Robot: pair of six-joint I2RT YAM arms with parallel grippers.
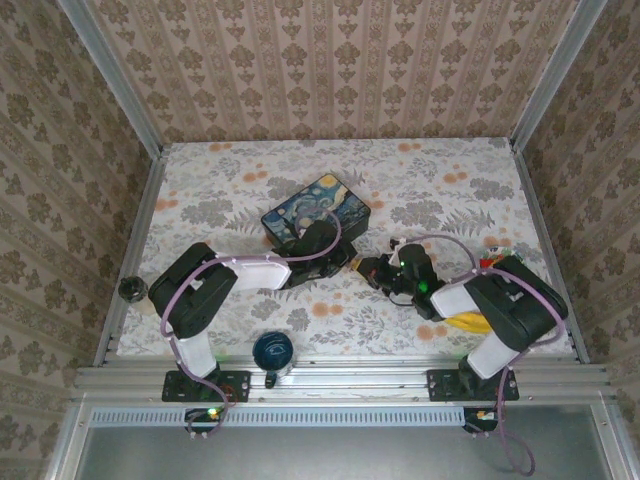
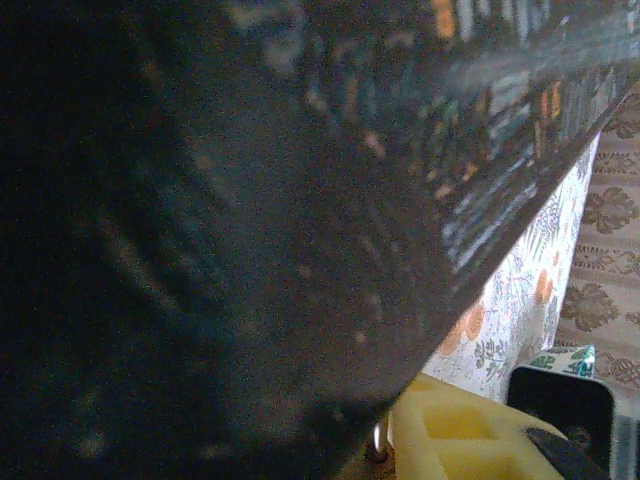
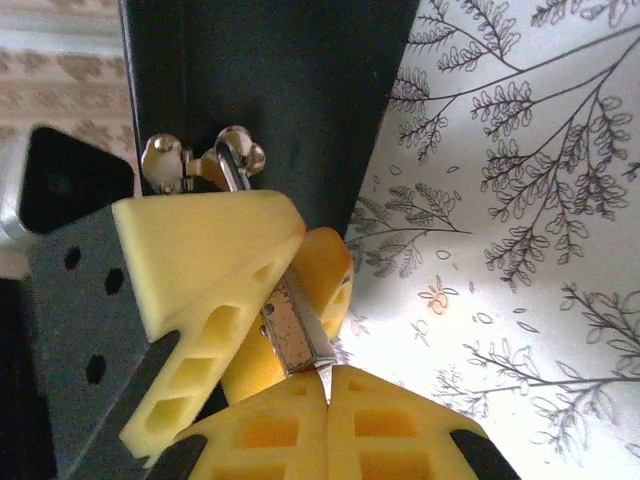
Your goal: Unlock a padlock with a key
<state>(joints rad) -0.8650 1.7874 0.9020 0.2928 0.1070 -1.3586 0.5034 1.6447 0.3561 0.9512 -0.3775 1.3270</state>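
The brass padlock (image 3: 293, 330) is pinched between my left gripper's yellow fingers (image 3: 200, 260), just off the painted tin (image 1: 315, 210). Its thin silvery shackle (image 3: 232, 160) loops up by the tin's dark side (image 3: 280, 80). My left gripper (image 1: 345, 258) is shut on the padlock. From the right, my right gripper (image 3: 328, 392) meets it, shut on the key (image 3: 326, 378). The key is a thin sliver between the pads, its tip touching the padlock's lower end. In the left wrist view the tin (image 2: 250, 200) looms dark and close, with one yellow finger (image 2: 450, 430) below it.
A dark round knob (image 1: 132, 290) sits on the left rail. A blue round object (image 1: 272, 350) stands at the near edge between the arm bases. Papered walls close off three sides of the floral tabletop (image 1: 450, 190).
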